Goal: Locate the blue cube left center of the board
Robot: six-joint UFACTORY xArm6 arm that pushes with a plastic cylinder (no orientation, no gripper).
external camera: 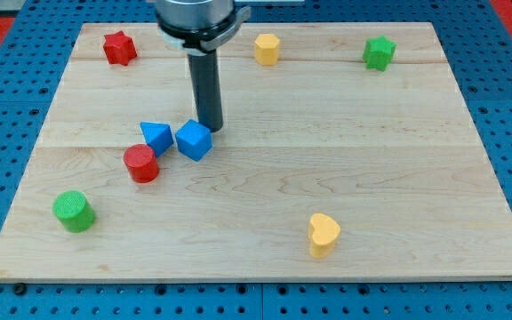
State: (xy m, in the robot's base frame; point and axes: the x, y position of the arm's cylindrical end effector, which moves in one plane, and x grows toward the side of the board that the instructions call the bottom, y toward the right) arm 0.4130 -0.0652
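Observation:
The blue cube (194, 140) sits left of the board's centre. My tip (211, 128) is at the cube's upper right corner, touching or almost touching it. A blue triangular block (156, 135) lies just left of the cube, touching it or nearly so. A red cylinder (140, 164) lies below and left of the triangle.
A red star block (119, 48) is at the top left, a yellow block (267, 49) at top centre, a green star block (379, 53) at the top right. A green cylinder (74, 212) is at the lower left, a yellow heart (324, 235) at bottom centre-right. The wooden board (372, 160) lies on a blue pegboard.

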